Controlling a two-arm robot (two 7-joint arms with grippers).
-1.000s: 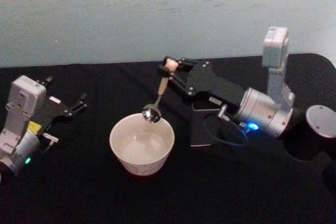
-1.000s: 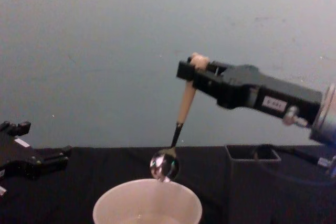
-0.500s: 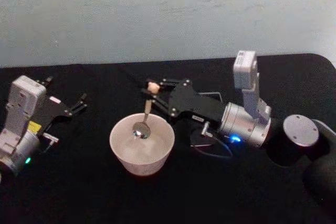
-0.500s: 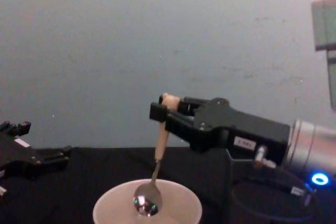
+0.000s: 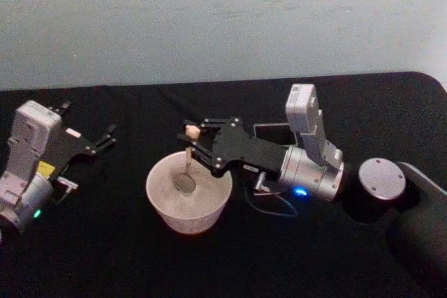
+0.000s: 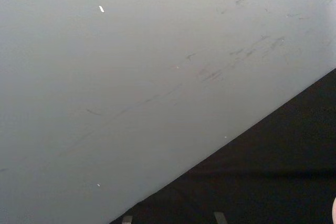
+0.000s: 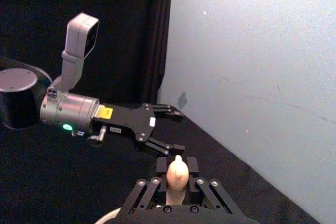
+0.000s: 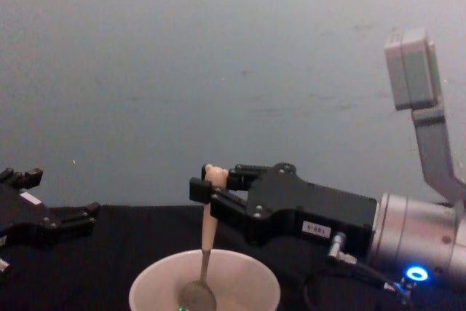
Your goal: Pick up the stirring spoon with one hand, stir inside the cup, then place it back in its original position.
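**A:** In the head view, what is held by the right end effector (image 5: 193, 136)?

**B:** The stirring spoon (image 5: 187, 165) is pinched at its bear-head top, and its bowl is lowered inside the cup (image 5: 187, 215). The dark holder (image 5: 271, 130) is partly seen behind the arm. The left end effector (image 5: 87, 122) is parked at the left of the desk (image 5: 126, 256), spread open.

**A:** And the left wrist view?

**B:** The wall and the desk edge are seen.

**A:** The right wrist view?

**B:** The bear head is seen clamped.

**A:** The chest view?

**B:** The spoon is shown nearly upright, with its bowl below the rim.

**A:** How far along is the task?

**B:** Picking up is done. Stirring is judged to be under way. The return to the holder is left.
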